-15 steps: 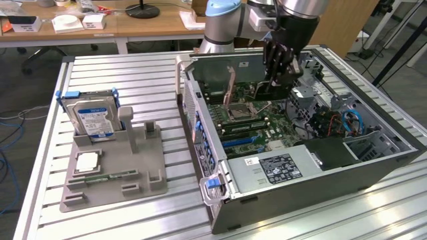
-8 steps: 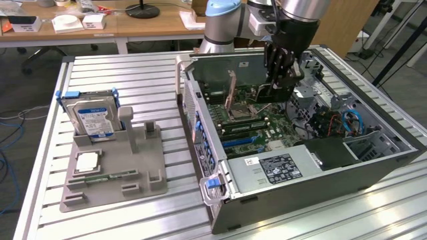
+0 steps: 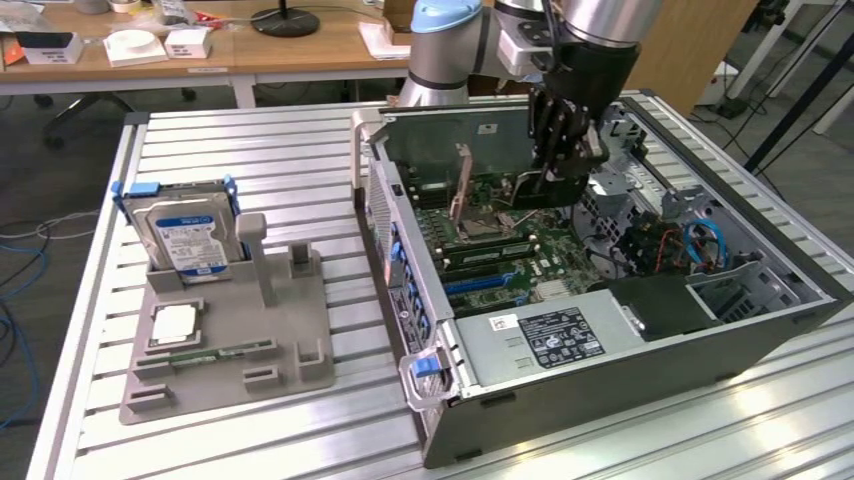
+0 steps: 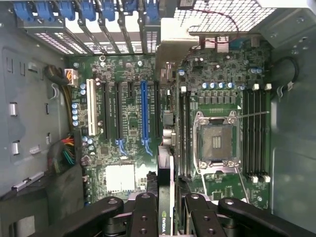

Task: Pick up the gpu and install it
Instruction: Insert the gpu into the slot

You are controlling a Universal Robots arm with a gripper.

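Note:
My gripper (image 3: 561, 150) hangs inside the open computer case (image 3: 441, 400), over the motherboard (image 3: 514, 270). It is shut on the gpu (image 3: 545, 188), a thin black card that points down below the fingers. In the wrist view the gpu (image 4: 164, 173) shows edge-on between the black fingers (image 4: 143, 212), with a green logo near the gripper (image 4: 167, 217). The card lies just beside the long blue slot (image 4: 143, 111) and above the board. I cannot tell whether it touches the board.
A grey fixture (image 3: 267, 340) on the slatted table holds a silver hard drive (image 3: 187, 235), a processor chip (image 3: 174, 325) and a green memory stick (image 3: 214, 355). Case walls, expansion-slot openings with blue tabs (image 3: 424, 365) and cables (image 3: 694, 245) surround the board. The processor socket (image 4: 217, 143) stands open.

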